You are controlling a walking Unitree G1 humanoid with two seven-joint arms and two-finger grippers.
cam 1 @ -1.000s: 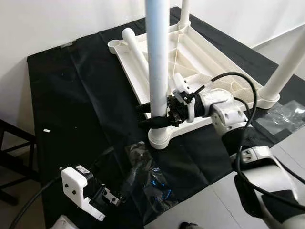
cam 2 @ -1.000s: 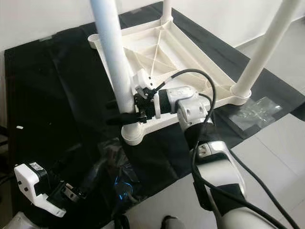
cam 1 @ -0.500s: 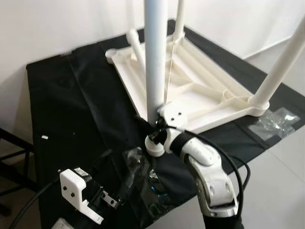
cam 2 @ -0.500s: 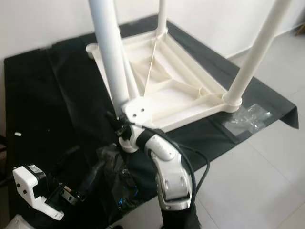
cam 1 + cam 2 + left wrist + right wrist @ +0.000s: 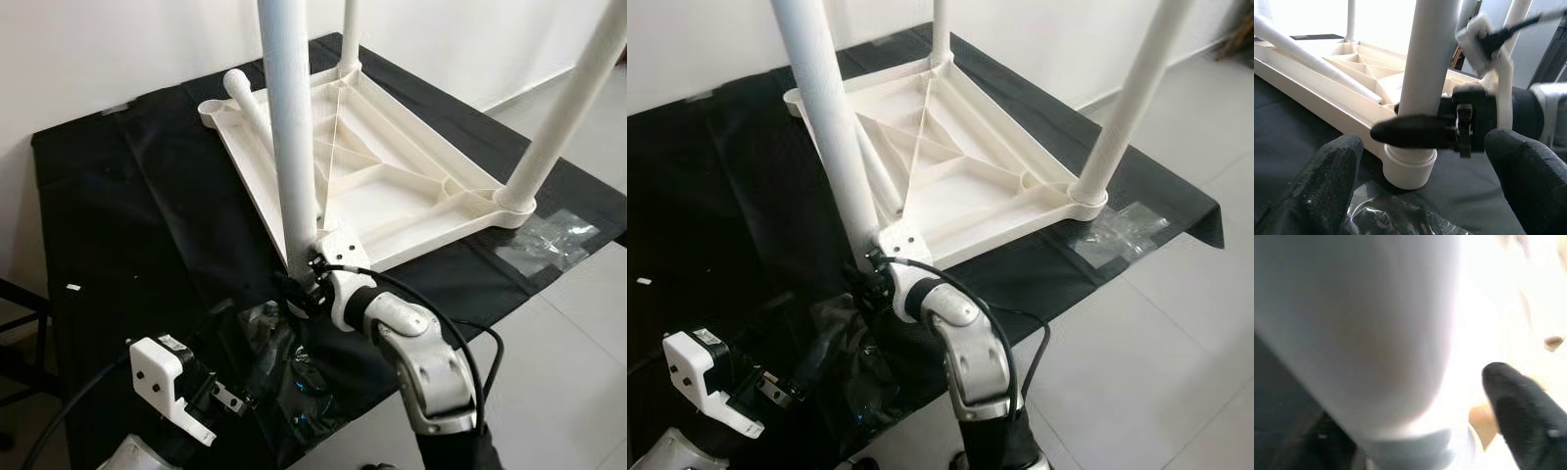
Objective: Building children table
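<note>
Right gripper (image 5: 299,291) is open around near table leg (image 5: 287,127) at its socket; left gripper (image 5: 227,399) is hanging open, empty.

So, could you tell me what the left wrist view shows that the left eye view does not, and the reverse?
Left wrist view: the left gripper, its fingers apart, looks at the leg from low down. Left eye view: the whole upturned tabletop, the black cloth, a loose leg lying on the tabletop. Both: the right gripper open around the near leg just above its socket.
</note>
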